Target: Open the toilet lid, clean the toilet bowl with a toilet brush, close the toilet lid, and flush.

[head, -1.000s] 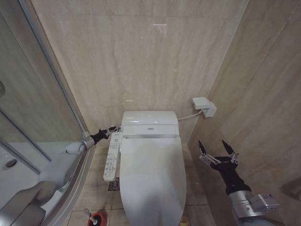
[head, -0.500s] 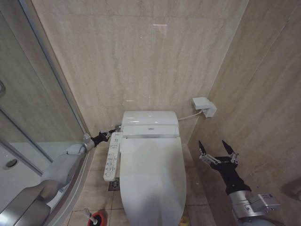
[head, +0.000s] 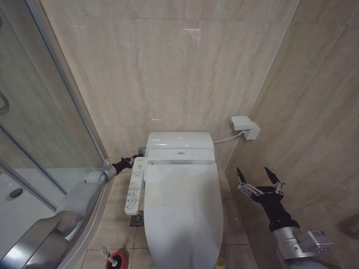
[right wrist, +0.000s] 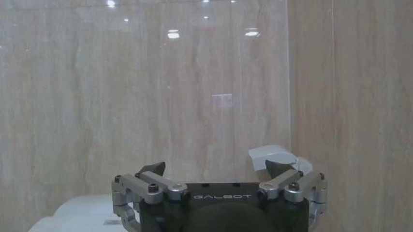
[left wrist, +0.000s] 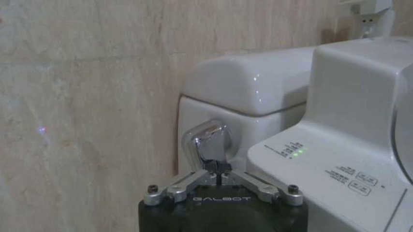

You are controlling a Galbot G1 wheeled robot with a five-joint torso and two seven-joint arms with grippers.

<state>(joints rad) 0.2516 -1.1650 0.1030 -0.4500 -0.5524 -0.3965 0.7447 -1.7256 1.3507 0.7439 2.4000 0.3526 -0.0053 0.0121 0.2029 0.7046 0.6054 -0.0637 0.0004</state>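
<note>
Left hand (left wrist: 219, 176) reached in behind the bidet control panel (head: 134, 192), its fingers drawn together to a point with their tips against the chrome flush lever (left wrist: 205, 145) on the side of the white cistern (head: 179, 140), pressing on the lever, it seemed, rather than gripping anything. Right hand (head: 259, 177) hung idle near the marble side wall, well apart from the toilet, fingers spread wide and empty, with the white wall socket box (head: 244, 126) beyond it. From where I stood the toilet lid (head: 181, 216) lay flat and closed over the toilet bowl, so I could see nothing of the bowl itself or whether its stains were gone. The toilet brush (head: 105, 254) stood back in its red holder cup (head: 116, 260) on the floor tiles, beside the shower tray (head: 33, 199). Judging by that, the opening, scrubbing and closing looked done, and the flush was the step in hand. Whether the lever had gone down far enough to release water I could not tell.
</note>
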